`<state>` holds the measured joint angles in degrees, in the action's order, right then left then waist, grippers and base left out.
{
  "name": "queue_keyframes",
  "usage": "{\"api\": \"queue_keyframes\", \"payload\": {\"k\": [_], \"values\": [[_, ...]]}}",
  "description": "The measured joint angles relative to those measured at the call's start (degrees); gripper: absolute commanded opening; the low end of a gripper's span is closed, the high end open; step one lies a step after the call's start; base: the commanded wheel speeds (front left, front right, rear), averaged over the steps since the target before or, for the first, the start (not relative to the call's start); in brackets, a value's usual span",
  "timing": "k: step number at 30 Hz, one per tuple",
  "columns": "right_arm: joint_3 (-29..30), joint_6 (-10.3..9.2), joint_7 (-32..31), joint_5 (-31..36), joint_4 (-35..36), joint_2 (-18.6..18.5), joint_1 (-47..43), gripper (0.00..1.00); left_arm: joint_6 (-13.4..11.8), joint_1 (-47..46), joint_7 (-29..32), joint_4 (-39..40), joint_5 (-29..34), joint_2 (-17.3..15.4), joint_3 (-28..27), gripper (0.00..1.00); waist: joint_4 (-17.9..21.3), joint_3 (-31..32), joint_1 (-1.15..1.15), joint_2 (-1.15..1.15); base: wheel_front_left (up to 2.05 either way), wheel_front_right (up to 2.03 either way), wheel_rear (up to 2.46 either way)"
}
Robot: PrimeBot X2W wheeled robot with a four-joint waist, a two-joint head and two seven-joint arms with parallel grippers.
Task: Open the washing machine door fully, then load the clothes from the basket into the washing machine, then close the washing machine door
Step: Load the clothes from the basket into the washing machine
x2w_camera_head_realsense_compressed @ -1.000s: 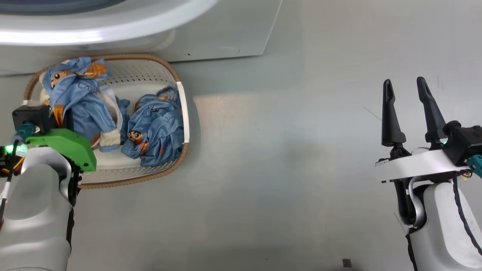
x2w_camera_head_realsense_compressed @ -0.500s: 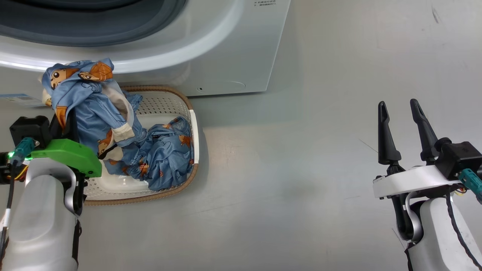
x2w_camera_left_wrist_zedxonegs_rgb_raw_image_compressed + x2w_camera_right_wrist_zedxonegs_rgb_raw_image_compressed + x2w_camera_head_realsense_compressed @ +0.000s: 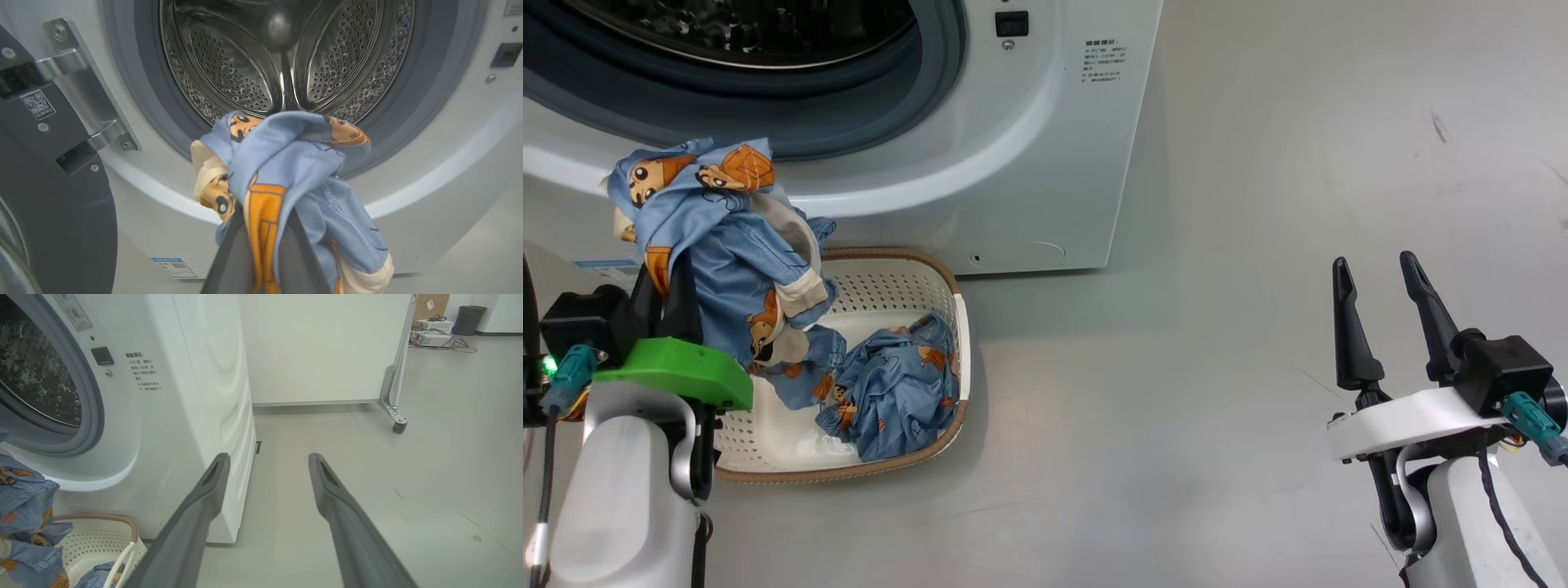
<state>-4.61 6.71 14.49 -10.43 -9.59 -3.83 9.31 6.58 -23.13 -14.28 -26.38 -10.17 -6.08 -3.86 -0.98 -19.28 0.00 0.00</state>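
Clothes (image 3: 894,400): light-blue fabric, orange-brown cartoon print, cream cuffs. One bundle (image 3: 719,237) pinched between left gripper (image 3: 265,228) fingers, held up before washing machine (image 3: 1045,163) drum (image 3: 286,61) opening. The rest lie crumpled in basket (image 3: 898,255) below. Door (image 3: 53,212) stands open. Right gripper (image 3: 1374,263) spread, empty, over smooth grey floor (image 3: 1217,425). White wheeled partition (image 3: 318,347) behind.

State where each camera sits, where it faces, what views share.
Head view: on the head, facing down at the cream-white perforated plastic basket; shows left gripper shut on a light-blue printed garment, right gripper open.
Left wrist view: left wrist, facing the steel drum of the big white washing machine; own fingers.
Right wrist view: right wrist, facing along the machine's side; own fingers.
All three share the machine.
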Motion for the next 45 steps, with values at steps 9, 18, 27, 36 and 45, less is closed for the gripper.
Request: {"api": "queue_keyframes", "payload": {"k": [9, 18, 27, 36, 45], "values": [[-0.63, 0.27, 0.00, 0.49, -0.10, -0.20, -1.52, 1.00, 0.00, 6.59, 0.00, 6.13, 0.04, 0.92, -1.44, 0.00, -0.08, 5.04, 0.00, 0.00, 0.00, 0.00, 0.00], [-1.04, 0.27, 0.00, 0.52, -0.35, -0.18, -3.52, 1.00, -0.01, 12.49, 0.00, 10.27, 0.14, 1.67, -1.82, 0.00, 0.36, 9.52, 0.00, 0.00, 0.00, 0.00, 0.00], [-1.42, 0.27, 0.00, 0.52, -0.46, 0.01, -4.69, 1.00, -0.11, 17.65, 0.00, 13.36, 0.16, 1.88, -3.31, 0.00, 0.89, 12.86, 0.00, 0.00, 0.00, 0.00, 0.00], [-1.45, 0.27, 0.00, 0.52, -0.31, 0.05, -6.14, 1.00, -0.12, 20.08, 0.00, 16.34, 0.47, 2.18, -3.52, 0.00, 1.70, 14.10, 0.00, 0.00, 0.00, 0.00, 0.00], [-1.44, 0.27, 0.00, 0.51, 0.03, 0.10, -6.31, 1.00, -0.12, 21.83, 0.00, 17.95, 0.48, 2.78, -3.47, 0.00, 1.76, 13.81, 0.00, 0.00, 0.00, 0.00, 0.00]]}}
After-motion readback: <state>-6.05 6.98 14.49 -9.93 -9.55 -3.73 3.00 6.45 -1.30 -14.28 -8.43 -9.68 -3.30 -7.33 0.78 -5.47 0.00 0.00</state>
